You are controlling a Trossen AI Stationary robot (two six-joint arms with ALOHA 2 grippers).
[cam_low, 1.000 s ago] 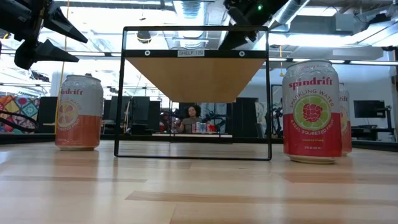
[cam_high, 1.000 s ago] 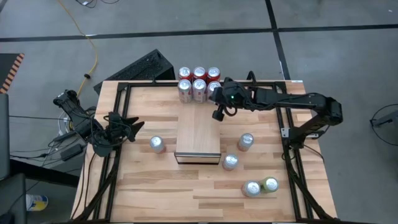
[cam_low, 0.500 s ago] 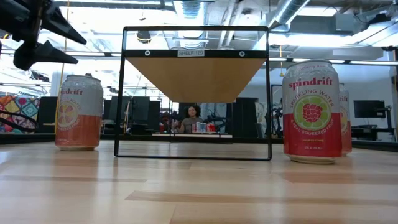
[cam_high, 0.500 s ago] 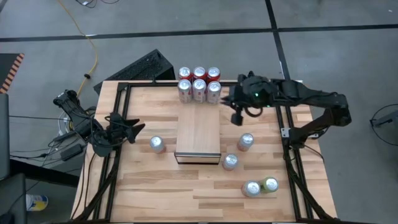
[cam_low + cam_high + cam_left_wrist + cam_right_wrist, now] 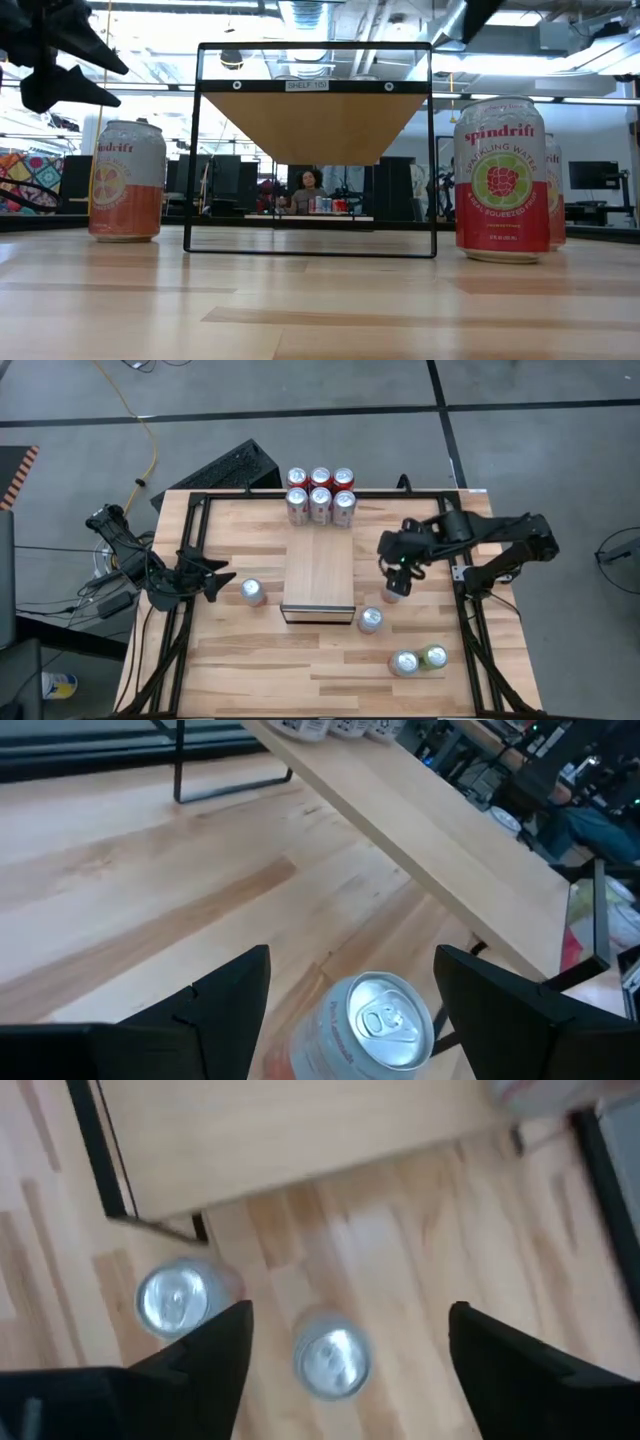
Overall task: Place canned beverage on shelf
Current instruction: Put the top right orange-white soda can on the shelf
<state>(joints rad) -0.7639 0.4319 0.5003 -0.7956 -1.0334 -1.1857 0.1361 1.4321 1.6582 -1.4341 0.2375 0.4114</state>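
Note:
The shelf [image 5: 318,572] stands mid-table, a light wood top with a dark front edge [image 5: 318,615]. A can [image 5: 252,592] stands left of it on the tabletop. My left gripper [image 5: 222,582] hangs open above and just left of this can [image 5: 378,1025], its fingers angled toward it without touching. Another can [image 5: 393,590] stands right of the shelf. My right gripper [image 5: 396,567] hovers open over that can [image 5: 330,1356], clear of it. A third can [image 5: 370,620] stands by the shelf's front right corner.
Six cans [image 5: 320,493] stand in two rows at the table's far edge. Two more cans [image 5: 403,663] [image 5: 434,656] stand near the front right. A black frame [image 5: 190,550] rims the table. A person [image 5: 303,190] sits far behind it.
My right gripper has come away from the cans at the far edge, travelling toward the table's right and near edges. It now hangs over the can right of the shelf. My left gripper has swung slightly toward the near edge, closer to its can.

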